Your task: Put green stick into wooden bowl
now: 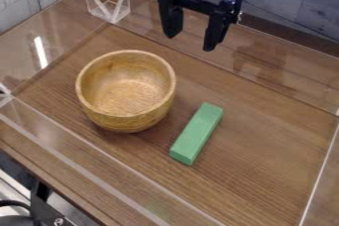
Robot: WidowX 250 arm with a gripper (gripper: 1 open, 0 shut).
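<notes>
The green stick (196, 134) lies flat on the wooden table, just right of the wooden bowl (126, 90) and angled toward the front left. The bowl stands upright at centre left, and its hollow holds nothing. My gripper (191, 30) hangs at the top of the view, pointing down, above and behind both objects. Its two black fingers (169, 20) stand apart and open, with nothing between them.
Clear acrylic walls (79, 175) fence the table on the front, left and right sides. A small clear plastic stand (107, 5) sits at the back left corner. Bare wooden surface (272, 121) stretches to the right of the stick.
</notes>
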